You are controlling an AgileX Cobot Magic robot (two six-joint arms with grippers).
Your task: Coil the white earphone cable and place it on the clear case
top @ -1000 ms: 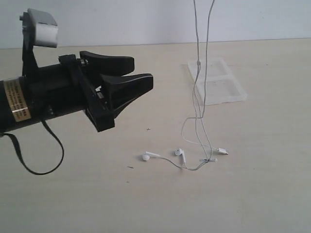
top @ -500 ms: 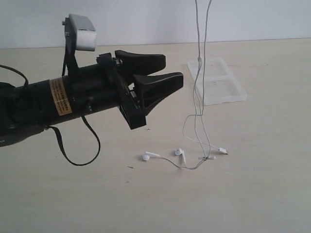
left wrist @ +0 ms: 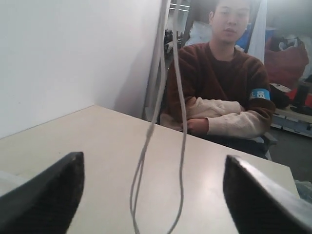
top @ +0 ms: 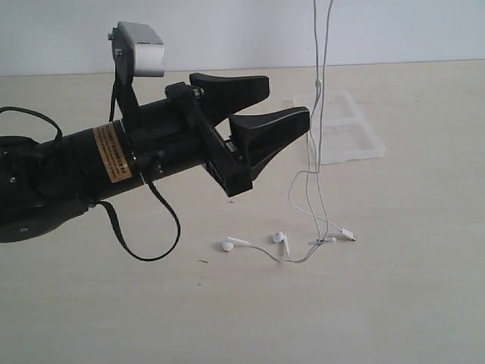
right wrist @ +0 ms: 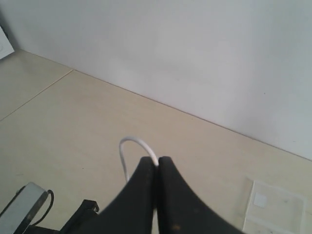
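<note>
Left gripper has its two black fingers spread wide, and it holds nothing. It points toward the middle of the exterior view, with its tips just beside the white earphone cable, which hangs down in a long loop from the top edge of the frame. In the left wrist view two strands of the wire hang right in the gap between the wide jaws, so I think they are open in order to close on the wire. The right gripper is out of sight in the exterior view, above the top edge. In its own wrist view its fingers are pressed together and pinch a small bend of the white wire at their tips. It holds the wire up high, and I think that is so the wire hangs straight and is easy to catch. The low end of the cable lies on the table, in the lower middle of the frame, with the two earbuds and the little plug near each other. The clear case lies flat on the table, right of the middle, behind the hanging wire. Nothing is on it, and the wire is not coiled yet.
</note>
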